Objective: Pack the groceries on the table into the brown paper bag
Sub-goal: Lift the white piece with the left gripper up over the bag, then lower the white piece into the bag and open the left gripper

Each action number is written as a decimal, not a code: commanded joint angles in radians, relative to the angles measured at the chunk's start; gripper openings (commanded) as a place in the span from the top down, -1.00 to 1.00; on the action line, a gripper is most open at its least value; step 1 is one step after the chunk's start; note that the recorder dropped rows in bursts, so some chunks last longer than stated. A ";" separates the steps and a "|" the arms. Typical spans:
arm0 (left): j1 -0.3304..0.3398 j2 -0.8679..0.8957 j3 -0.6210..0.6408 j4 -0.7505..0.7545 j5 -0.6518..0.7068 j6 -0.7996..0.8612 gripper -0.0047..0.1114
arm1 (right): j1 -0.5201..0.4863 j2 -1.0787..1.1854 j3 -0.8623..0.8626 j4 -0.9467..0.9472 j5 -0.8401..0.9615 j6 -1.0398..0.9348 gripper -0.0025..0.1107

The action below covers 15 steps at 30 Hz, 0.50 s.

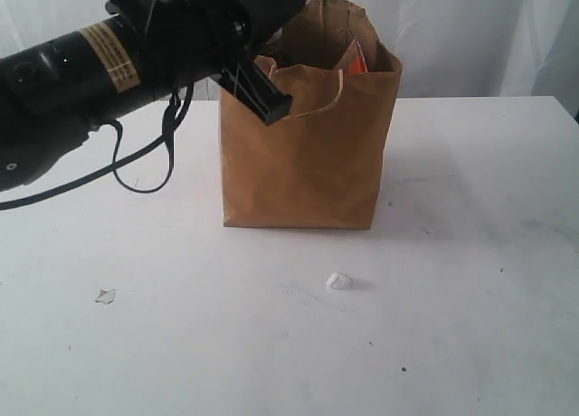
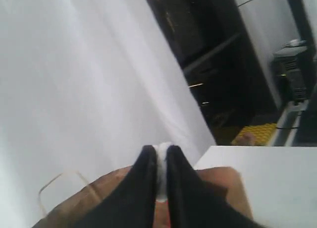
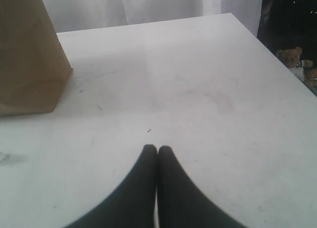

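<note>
- The brown paper bag [image 1: 308, 154] is set upright on the table [image 1: 470, 253], towards the back and near the middle, with its mouth open.
- An orange-labelled item [image 1: 356, 61] is seen poking up inside the bag, against the right-hand wall; what else has been packed cannot be made out.
- One pale cord handle [image 1: 336, 95] is draped down the front face of the bag.
- The left gripper [image 1: 274, 107] is held at the bag's upper left rim, reached in from the left of the exterior view.
- In the left wrist view, the left gripper [image 2: 159, 150] is clamped on a small white lump [image 2: 161, 164], pinched between its dark fingers [image 2: 143, 173] above the bag's opening.
- A loose white lump [image 1: 339, 280] is left on the table in front of the bag, well apart from it.
- A chipped mark [image 1: 105, 296] is seen on the tabletop, far to the front left.
- The right gripper [image 3: 157, 149] is held over bare table to the bag's right, its two fingers [image 3: 168, 173] pressed together with nothing between them; it is not seen in the exterior view.
- A white curtain [image 1: 470, 36] is hung behind the table.
- A teddy bear [image 3: 292, 56] is seen beyond the table's edge in the right wrist view.
</note>
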<state>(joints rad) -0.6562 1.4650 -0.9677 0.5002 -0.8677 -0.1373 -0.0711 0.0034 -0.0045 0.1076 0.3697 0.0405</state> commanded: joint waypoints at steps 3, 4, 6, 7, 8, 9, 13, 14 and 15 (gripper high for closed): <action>-0.005 0.042 0.000 -0.314 0.047 0.248 0.92 | -0.009 -0.003 0.005 -0.001 -0.004 0.001 0.96; -0.005 0.049 0.000 -0.330 0.043 0.272 0.92 | -0.009 -0.003 0.005 -0.001 -0.004 0.001 0.96; -0.005 0.070 0.000 -0.336 0.008 0.286 0.92 | -0.009 -0.003 0.005 -0.001 -0.004 0.001 0.96; -0.005 0.079 0.000 -0.336 -0.013 0.286 0.92 | -0.009 -0.003 0.005 -0.001 -0.004 0.001 0.96; -0.005 0.090 0.000 -0.334 -0.035 0.286 0.92 | -0.009 -0.003 0.005 -0.001 -0.004 0.001 0.96; -0.005 0.100 0.000 -0.332 -0.055 0.286 0.92 | -0.009 -0.003 0.005 -0.001 -0.004 0.001 0.96; -0.005 0.143 -0.046 -0.332 -0.018 0.286 0.92 | -0.009 -0.003 0.005 -0.001 -0.004 0.001 0.96; -0.005 0.156 -0.065 -0.329 -0.005 0.286 0.92 | -0.009 -0.003 0.005 -0.001 -0.004 0.001 0.96; -0.005 0.169 -0.085 -0.324 0.002 0.286 0.92 | -0.009 -0.003 0.005 -0.001 -0.004 0.001 0.96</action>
<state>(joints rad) -0.6562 1.6112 -1.0111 0.1759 -0.8753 0.1457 -0.0711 0.0034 -0.0045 0.1076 0.3697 0.0405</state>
